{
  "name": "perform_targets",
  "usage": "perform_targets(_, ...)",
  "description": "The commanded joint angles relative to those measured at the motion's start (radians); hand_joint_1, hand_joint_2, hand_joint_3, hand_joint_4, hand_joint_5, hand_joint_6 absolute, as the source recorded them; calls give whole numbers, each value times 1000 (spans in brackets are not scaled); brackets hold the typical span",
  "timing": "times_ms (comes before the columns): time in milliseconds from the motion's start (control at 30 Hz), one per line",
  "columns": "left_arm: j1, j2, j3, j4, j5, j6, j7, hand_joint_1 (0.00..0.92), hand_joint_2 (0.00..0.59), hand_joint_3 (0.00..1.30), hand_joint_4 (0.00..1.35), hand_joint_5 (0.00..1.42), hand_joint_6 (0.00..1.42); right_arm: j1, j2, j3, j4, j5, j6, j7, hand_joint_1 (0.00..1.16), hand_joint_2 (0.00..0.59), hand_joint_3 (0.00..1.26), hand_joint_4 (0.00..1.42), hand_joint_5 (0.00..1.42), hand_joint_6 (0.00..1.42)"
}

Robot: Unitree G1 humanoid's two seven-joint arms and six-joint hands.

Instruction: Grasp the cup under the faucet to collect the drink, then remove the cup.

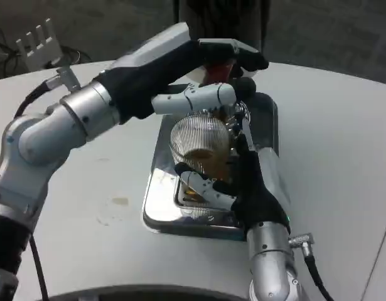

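- Right hand [243, 188] grips the ribbed clear cup [200, 145], which is held above the steel drip tray [156, 210].
- Left hand [208, 75], above the cup, closes on the dispenser's red handle [216, 70].

Dim, soft picture (slightly blurred), with glare on the metal tray [156, 207].

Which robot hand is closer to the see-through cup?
The right hand. Its fingers wrap around the lower part of the ribbed clear cup, which has brownish drink in it. The left hand is higher up, above and behind the cup, at the dispenser.
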Motion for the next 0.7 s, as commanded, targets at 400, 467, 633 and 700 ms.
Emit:
perform_targets(400,35,40,-11,47,29,4,-24,0,174,334,266,296,353,-45,96,39,61,47,-68,-65,692,204,165,190,251,57)
perform_targets(467,37,41,-10,47,30,3,-22,0,174,334,266,296,353,-49,105,47,65,50,-68,-78,686,211,178,200,259,70)
perform_targets(633,39,42,-10,46,30,3,-20,0,174,334,266,296,353,-50,115,65,62,41,-49,-132,680,213,230,251,307,101)
perform_targets(700,39,43,-9,44,29,4,-20,0,174,334,266,296,353,-48,114,69,62,53,-50,-128,680,213,240,262,318,105)
